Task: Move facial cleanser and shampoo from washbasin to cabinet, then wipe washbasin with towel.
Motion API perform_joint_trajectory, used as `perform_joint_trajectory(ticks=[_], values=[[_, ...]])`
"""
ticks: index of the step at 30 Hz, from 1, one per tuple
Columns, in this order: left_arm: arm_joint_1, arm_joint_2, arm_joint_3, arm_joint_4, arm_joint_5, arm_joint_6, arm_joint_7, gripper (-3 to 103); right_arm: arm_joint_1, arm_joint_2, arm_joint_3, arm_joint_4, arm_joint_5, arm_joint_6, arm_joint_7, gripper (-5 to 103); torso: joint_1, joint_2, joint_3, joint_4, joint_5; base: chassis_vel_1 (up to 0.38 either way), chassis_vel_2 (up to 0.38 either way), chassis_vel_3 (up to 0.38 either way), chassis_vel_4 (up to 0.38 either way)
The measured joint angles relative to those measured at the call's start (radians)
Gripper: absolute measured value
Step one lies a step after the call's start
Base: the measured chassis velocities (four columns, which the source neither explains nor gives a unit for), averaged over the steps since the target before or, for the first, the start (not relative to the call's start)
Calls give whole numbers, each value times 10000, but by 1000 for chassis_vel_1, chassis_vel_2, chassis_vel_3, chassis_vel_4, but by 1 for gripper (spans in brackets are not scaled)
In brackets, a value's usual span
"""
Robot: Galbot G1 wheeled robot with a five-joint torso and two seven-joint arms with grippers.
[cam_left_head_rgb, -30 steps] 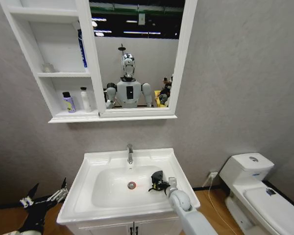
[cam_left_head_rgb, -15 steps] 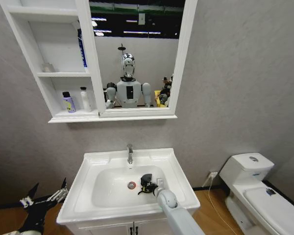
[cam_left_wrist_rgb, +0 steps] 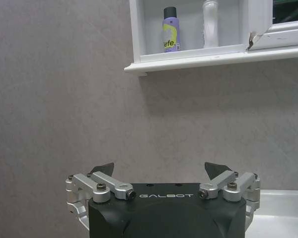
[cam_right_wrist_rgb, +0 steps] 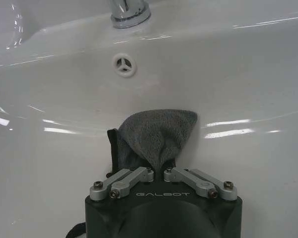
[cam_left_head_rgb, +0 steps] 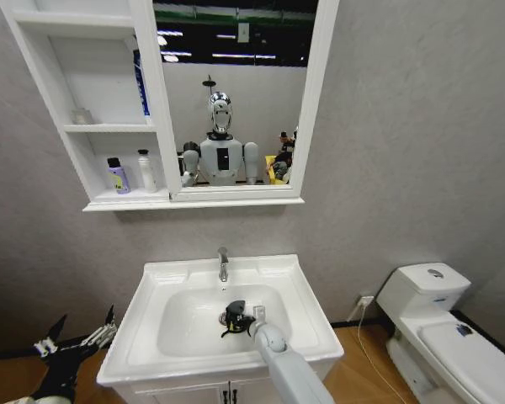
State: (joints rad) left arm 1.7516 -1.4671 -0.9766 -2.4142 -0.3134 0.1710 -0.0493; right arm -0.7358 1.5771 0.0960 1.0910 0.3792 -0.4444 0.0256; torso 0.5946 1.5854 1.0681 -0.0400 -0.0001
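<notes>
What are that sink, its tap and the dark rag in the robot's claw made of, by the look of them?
The washbasin looks like glazed white ceramic: its smooth surface throws bright reflections. The tap seems chromed metal, mirror-shiny. The towel, pinched in the right gripper with its jaws closed on it, looks like soft grey fabric, perhaps microfibre: fuzzy, matte, folding limply.

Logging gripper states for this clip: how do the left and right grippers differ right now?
The left gripper is open and empty; the right gripper is shut on the towel. The left gripper sits low beside the washbasin; the right gripper is down inside its bowl. Both are black with silver fingers.
</notes>
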Motion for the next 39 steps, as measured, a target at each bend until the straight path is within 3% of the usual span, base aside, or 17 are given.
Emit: perform_joint_trajectory(ticks=[9, 17, 29, 39], values=[[0, 0, 0, 0, 0, 0, -1, 100, 557, 346, -309, -628, 635, -343, 626, 4, 0, 0, -1, 0, 1, 0, 0, 0, 0], [0, 0, 1, 0, 0, 0, -1, 100, 925, 327, -911, -1330, 645, 24, 603, 4, -2, 3, -3, -6, 0, 0, 0, 0, 0], [0, 0, 2, 0, 0, 0, -1, 100, 499, 316, -1878, -438, 915, 18, 678, 4, -1, 2, 0, 2, 1, 0, 0, 0, 0], [0, 0, 1, 0, 0, 0, -1, 100, 296, 311, -1460, -81, 1092, -157, 1139, 4, 0, 0, -1, -1, 2, 0, 0, 0, 0]])
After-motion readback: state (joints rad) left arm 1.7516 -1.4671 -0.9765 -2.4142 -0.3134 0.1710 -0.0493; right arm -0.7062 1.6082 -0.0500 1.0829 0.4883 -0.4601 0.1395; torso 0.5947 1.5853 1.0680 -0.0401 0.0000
